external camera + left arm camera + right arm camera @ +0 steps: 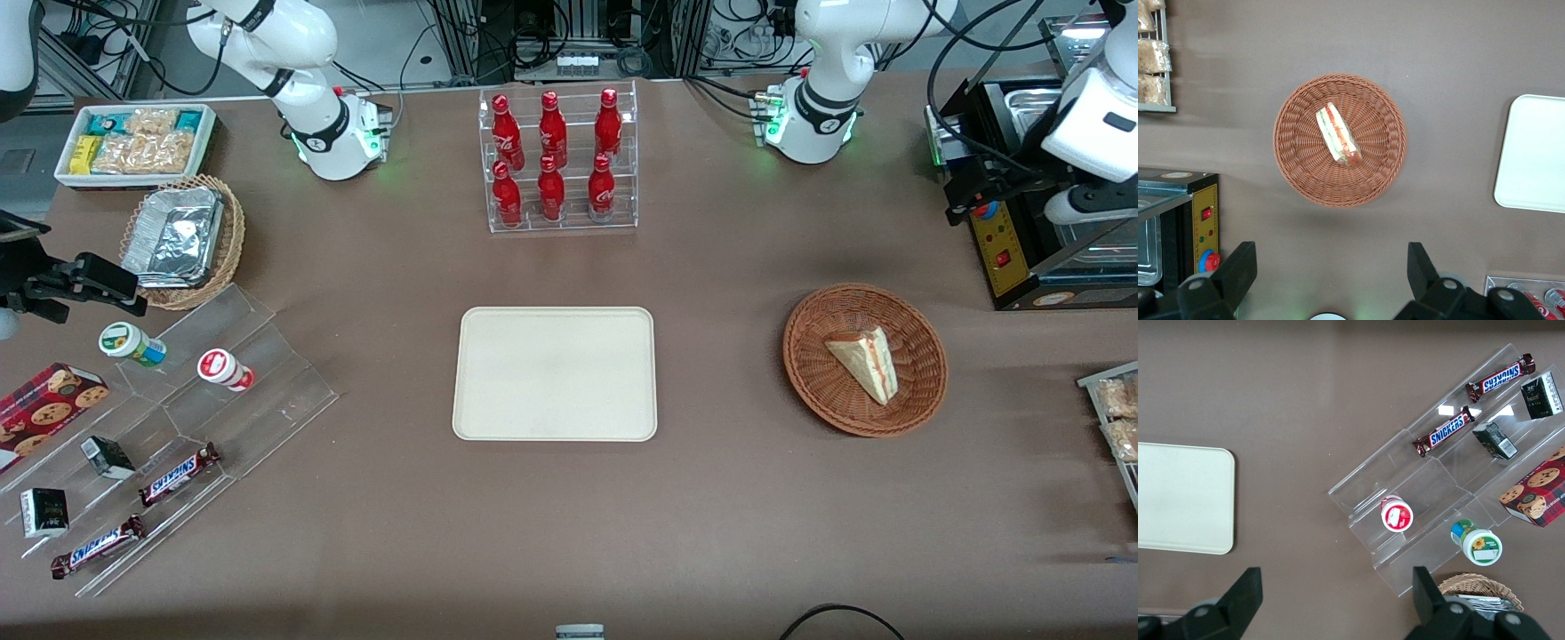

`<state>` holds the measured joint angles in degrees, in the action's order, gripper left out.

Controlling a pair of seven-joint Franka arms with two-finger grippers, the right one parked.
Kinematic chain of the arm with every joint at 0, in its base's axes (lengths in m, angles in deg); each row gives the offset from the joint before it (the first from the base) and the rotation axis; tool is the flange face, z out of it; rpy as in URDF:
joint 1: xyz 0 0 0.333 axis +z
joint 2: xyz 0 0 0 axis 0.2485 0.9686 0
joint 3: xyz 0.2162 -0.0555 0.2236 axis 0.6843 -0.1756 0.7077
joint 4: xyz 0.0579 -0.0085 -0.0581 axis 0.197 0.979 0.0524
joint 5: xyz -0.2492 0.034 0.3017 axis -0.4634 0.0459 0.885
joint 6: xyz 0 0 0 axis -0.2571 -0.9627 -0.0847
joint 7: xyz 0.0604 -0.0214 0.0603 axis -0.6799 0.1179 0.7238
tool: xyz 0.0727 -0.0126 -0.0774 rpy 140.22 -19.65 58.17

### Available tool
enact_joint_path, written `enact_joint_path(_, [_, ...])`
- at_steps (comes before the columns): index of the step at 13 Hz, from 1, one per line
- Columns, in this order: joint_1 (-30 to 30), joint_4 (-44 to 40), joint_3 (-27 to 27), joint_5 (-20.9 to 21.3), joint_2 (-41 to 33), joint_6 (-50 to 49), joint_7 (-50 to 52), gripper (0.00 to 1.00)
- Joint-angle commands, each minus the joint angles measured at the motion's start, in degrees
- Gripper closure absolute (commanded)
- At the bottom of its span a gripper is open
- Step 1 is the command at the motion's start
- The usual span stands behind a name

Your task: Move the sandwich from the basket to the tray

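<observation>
1. Lying in the basket (864, 360) is the sandwich (862, 363), a pale wedge with its striped cut edge showing; the basket is sitting on the brown surface (729, 498) toward the working arm's end
2. Hanging high above that basket, the gripper (1328, 280) is spread wide open and gripping nothing, its two dark fingers (1238, 270) showing in the left wrist view; the front view is also showing the gripper itself
3. Looking straight down, the left wrist view is showing the sandwich (1338, 134) lying slightly off the middle of the basket (1339, 190), with woven floor bare all around it and its red and green stripes facing up
4. Sitting beside the basket, well apart from it, the tray (556, 373) is lying flat with nothing on it; bare surface is running between the two
5. Standing farther from the front camera than the tray is a clear rack of red bottles (556, 160), well apart from the tray's rim
</observation>
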<state>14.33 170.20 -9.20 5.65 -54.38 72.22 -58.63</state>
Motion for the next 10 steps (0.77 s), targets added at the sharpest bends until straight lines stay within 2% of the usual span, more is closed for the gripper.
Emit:
enact_joint_path(1, [-0.28, -1.93, -0.33, -0.75, 0.90, -1.44, -0.65, 0.00])
enact_joint_path(5, [0.94, -2.10, -0.15, -0.66, 3.26, -1.18, 0.05, 0.00])
enact_joint_path(10, [3.13, -1.67, 0.73, -0.49, 9.68, 3.73, 16.10, 0.00])
